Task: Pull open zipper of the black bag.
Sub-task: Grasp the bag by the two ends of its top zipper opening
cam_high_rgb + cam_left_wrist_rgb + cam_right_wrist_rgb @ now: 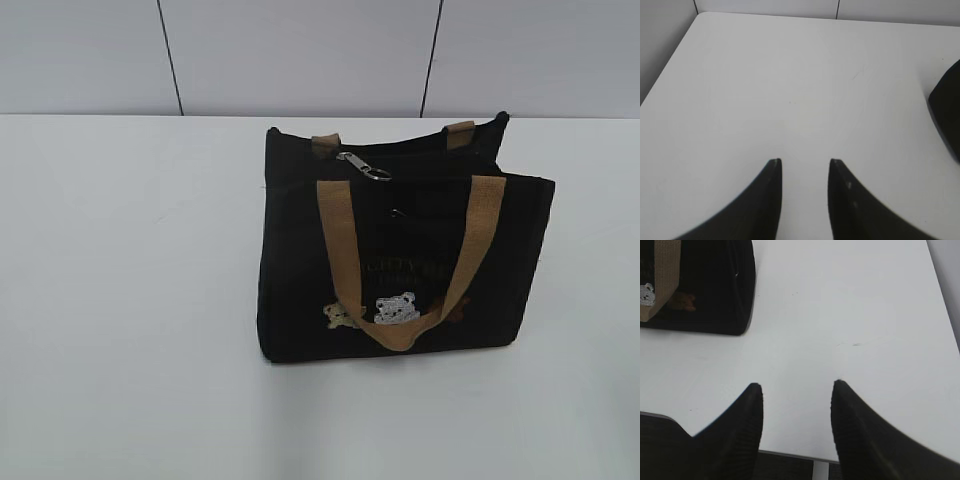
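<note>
The black bag (pixel 400 250) stands upright on the white table (pixel 130 300), right of centre. The zipper (pixel 364 166) pull lies on the top edge, near the left end. Left gripper (pixel 805 161) – jaws parted, empty, above bare table. Right gripper (pixel 796 385) – jaws spread, empty, bag well apart at upper left.

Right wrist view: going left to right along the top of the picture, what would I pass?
tan handle strap → black bag → bare white table → grey wall strip past the table's edge.
</note>
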